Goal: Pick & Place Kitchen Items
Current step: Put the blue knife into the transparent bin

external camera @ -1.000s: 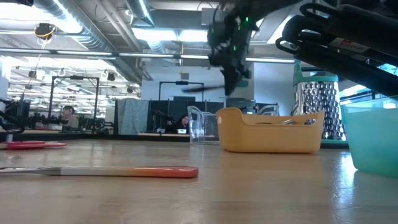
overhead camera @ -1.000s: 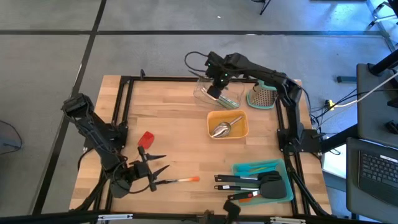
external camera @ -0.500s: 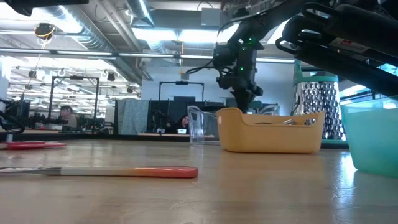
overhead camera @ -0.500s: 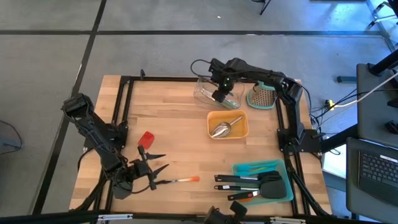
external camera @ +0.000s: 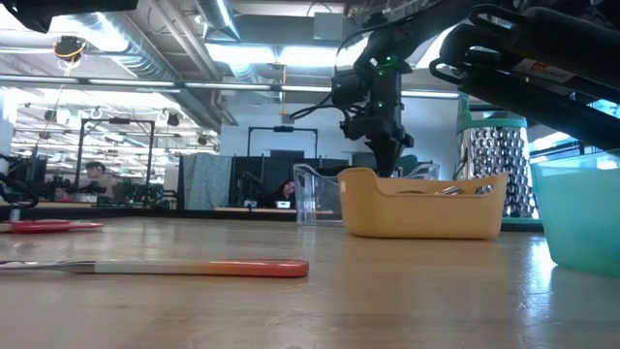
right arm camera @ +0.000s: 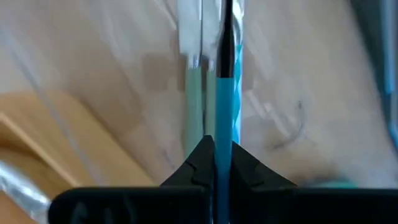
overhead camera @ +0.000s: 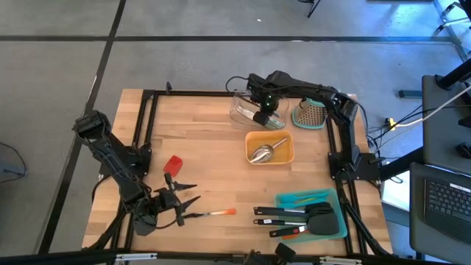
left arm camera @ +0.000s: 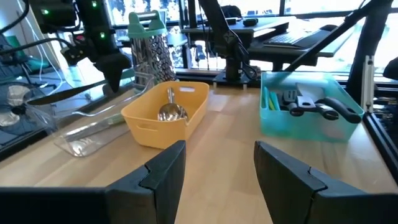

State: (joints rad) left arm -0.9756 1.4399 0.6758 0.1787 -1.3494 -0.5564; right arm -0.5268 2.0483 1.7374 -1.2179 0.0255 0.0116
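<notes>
- The wooden desk (overhead camera: 213,184) has a black frame at its edges and grey floor all round; a workshop with a seated person lies beyond.
- Near its middle is a yellow tray (other trays sit along the far and right sides).
- Right hand (overhead camera: 260,116), clamped on a blue-handled utensil (right arm camera: 225,118), hangs over the clear tray (overhead camera: 246,110).
- Left hand (overhead camera: 176,202) rests near the front-left edge, fingers apart, beside an orange-handled utensil (overhead camera: 217,213).
</notes>
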